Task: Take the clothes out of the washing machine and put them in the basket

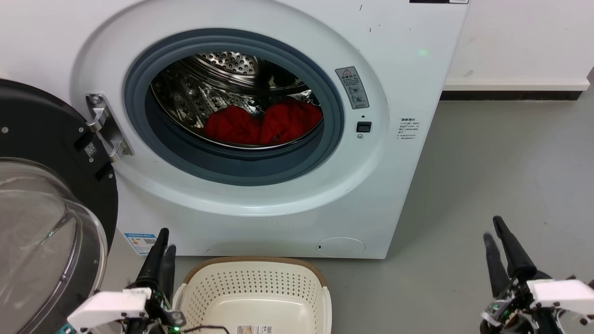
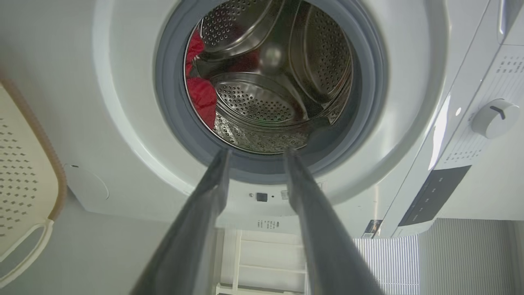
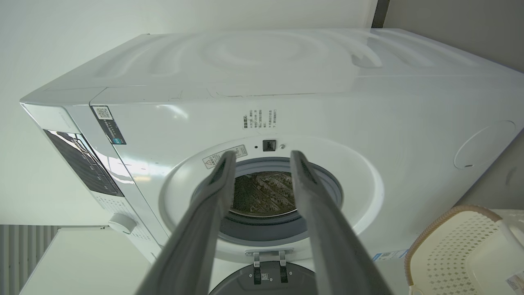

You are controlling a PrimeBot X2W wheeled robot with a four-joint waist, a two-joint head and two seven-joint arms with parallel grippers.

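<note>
My left gripper (image 1: 166, 239) and right gripper (image 1: 492, 227) both spread, empty. Plan: go in over the grey ring (image 1: 241, 169), pinch clothes (image 1: 262, 123) low (heaped in drum (image 1: 222, 60)), lift clear

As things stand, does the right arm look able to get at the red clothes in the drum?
Probably yes. The door is swung wide to the left, and nothing stands between the right gripper and the red clothes low in the drum; it would have to reach inside.
</note>
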